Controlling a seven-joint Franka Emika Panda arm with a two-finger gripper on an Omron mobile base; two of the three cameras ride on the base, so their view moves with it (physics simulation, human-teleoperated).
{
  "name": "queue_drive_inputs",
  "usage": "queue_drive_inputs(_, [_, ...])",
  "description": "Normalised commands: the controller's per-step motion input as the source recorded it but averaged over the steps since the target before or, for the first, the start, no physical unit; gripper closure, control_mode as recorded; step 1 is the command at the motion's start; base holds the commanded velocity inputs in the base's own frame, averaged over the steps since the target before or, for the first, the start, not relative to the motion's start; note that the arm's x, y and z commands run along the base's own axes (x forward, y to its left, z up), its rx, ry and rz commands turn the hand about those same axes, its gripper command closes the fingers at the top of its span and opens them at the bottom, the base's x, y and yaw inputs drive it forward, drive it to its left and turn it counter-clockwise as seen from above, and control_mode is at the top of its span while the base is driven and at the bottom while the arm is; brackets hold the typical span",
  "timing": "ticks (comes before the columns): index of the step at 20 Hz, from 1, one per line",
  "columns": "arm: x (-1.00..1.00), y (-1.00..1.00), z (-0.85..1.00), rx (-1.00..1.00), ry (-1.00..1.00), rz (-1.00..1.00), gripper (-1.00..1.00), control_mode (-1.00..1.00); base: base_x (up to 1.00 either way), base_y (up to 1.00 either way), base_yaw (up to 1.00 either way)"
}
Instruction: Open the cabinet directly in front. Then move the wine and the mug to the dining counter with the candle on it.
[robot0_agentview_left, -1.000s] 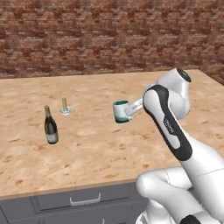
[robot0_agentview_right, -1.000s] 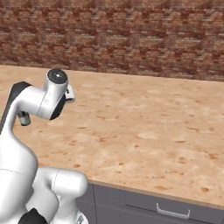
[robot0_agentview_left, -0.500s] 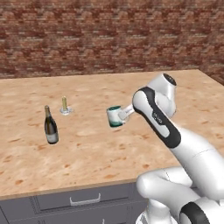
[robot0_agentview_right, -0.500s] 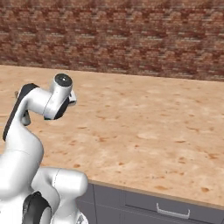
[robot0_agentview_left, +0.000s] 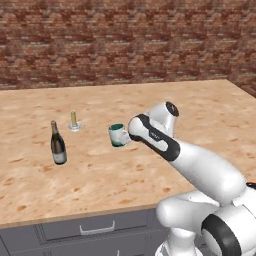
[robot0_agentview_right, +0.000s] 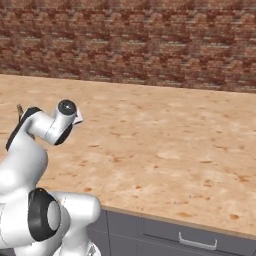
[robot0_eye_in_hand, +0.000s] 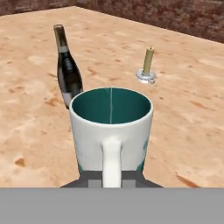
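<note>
In my shut gripper (robot0_eye_in_hand: 111, 180) is the white mug (robot0_eye_in_hand: 111, 127) with its teal inside, gripped at the handle and upright. In the left base view the mug (robot0_agentview_left: 118, 135) hangs just over the dining counter (robot0_agentview_left: 150, 100), with the gripper (robot0_agentview_left: 127, 138) at its right side. The wine (robot0_agentview_left: 58, 143) stands upright to the mug's left, and the candle (robot0_agentview_left: 74, 120) on its silvery dish is behind and between them. Seen from the hand, the wine (robot0_eye_in_hand: 68, 72) is beyond the mug on the left and the candle (robot0_eye_in_hand: 148, 65) on the right. The cabinet is under the counter.
A red-brown brick wall (robot0_agentview_left: 125, 45) backs the counter. Grey drawers (robot0_agentview_left: 95, 227) with short handles run under its front edge. The tan top stretches wide to the right (robot0_agentview_right: 165, 145) of the arm.
The arm has stretched out to the left, carrying the mug leftward and a little lower, closer to the wine and candle. The bottle and candle have stayed put.
</note>
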Motion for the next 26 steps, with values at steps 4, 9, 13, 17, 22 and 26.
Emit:
queue_drive_inputs(4, [0.78, 0.52, -0.41, 0.0, -0.1, 0.0, 1.0, -1.0, 0.0, 0.0, 0.0])
queue_drive_inputs(9, [0.53, 0.25, -0.21, 0.03, 0.0, 0.0, 1.0, -1.0, 0.0, 0.0, 0.0])
queue_drive_inputs(13, [0.04, 0.06, -0.03, 0.1, 0.0, 0.03, 1.0, -1.0, 0.0, 0.0, 0.0])
queue_drive_inputs(17, [0.0, 0.0, -0.24, 0.25, 0.0, 0.0, 1.0, -1.0, 0.0, 0.0, 0.0])
queue_drive_inputs(22, [0.0, 0.0, -0.12, 0.09, 0.01, 0.0, 1.0, -1.0, 0.0, 0.0, 0.0])
queue_drive_inputs(26, [0.01, 0.0, 0.0, 0.0, 0.0, 0.0, 1.0, -1.0, 0.0, 0.0, 0.0])
